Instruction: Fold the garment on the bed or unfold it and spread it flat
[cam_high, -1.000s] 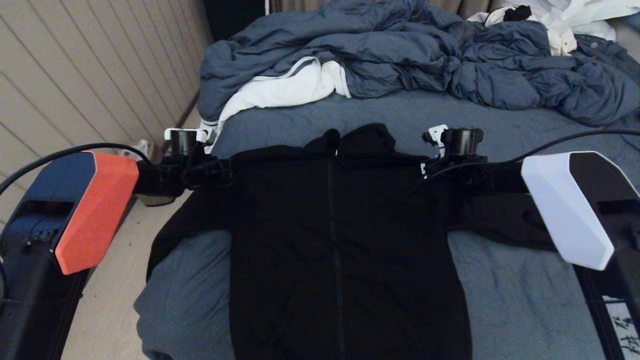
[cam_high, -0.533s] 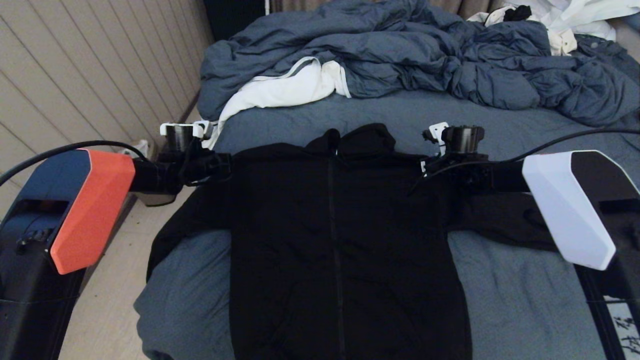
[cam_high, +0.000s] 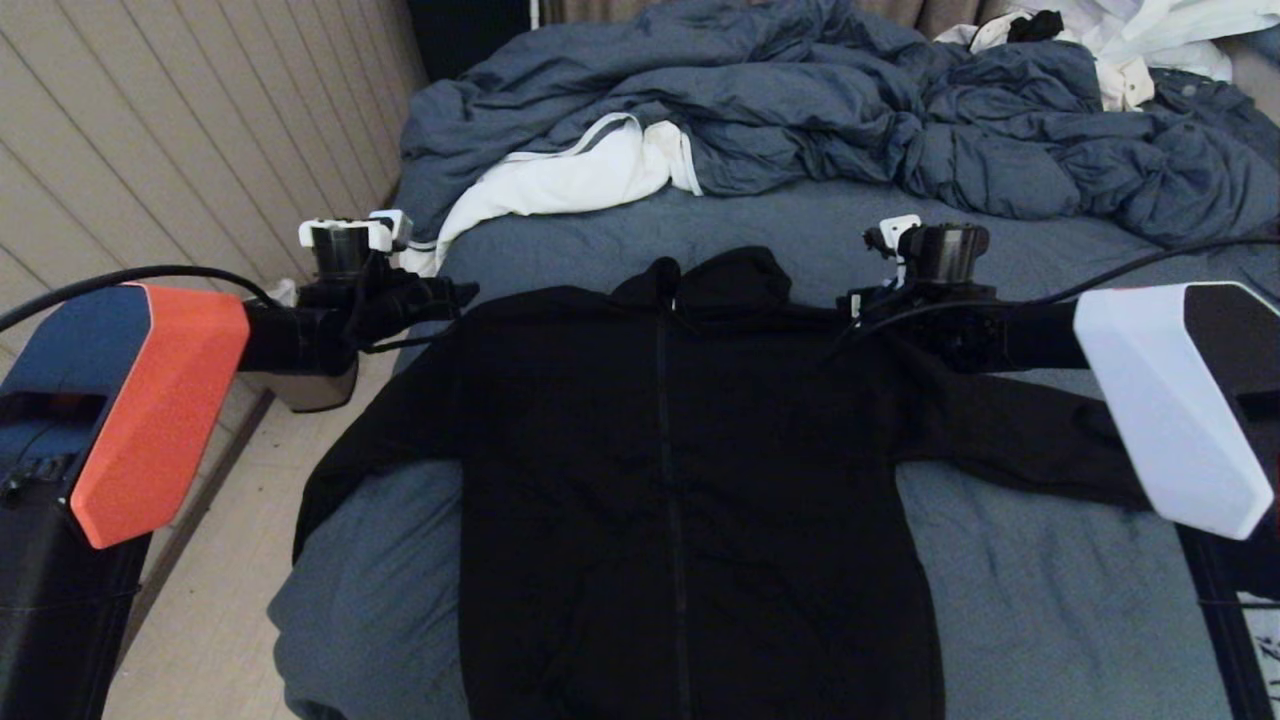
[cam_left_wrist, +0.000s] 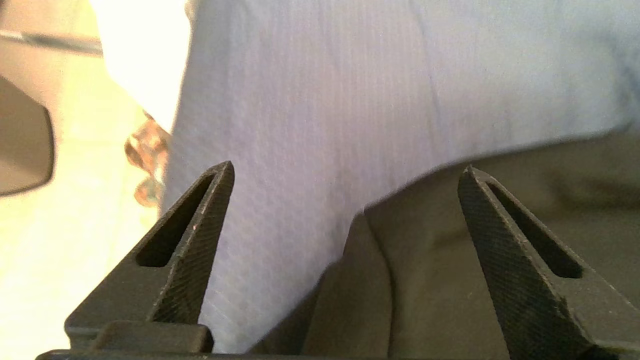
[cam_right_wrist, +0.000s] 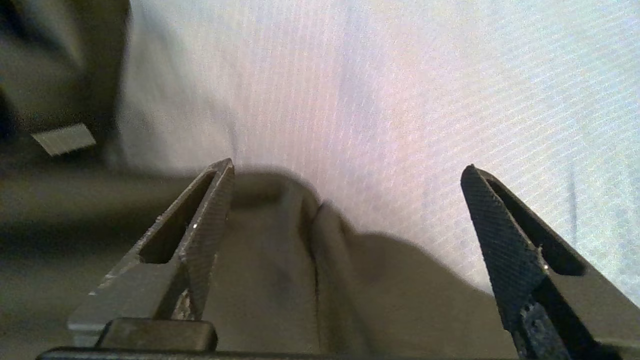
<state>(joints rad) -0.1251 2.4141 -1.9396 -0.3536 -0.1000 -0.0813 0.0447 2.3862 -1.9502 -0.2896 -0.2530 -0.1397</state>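
1. pale panelled wall (cam_high: 150, 150) on the left, one wide bed (cam_high: 1050, 600) with a blue-grey sheet filling the rest.
2. one black hooded garment (cam_high: 680, 450) lying front-up across the near half of the bed, zipper down the middle, hood at the far edge, two sleeves angled outward; likely laid so to be spread flat.
3. left sleeve draped off the bed's edge, so probably not fully flat yet.
4. two grippers: left gripper (cam_left_wrist: 345, 170) just beside the left shoulder, fingers wide apart, gripping nothing; cloth edge lying loose between them.
5. right gripper (cam_right_wrist: 347, 167) by the right shoulder, likewise spread wide and empty, above a shoulder fold.
6. one rumpled duvet (cam_high: 800, 110) heaped at the far end, white lining showing, kept apart from the garment.
7. some white clothing (cam_high: 1150, 40) in the far right corner.
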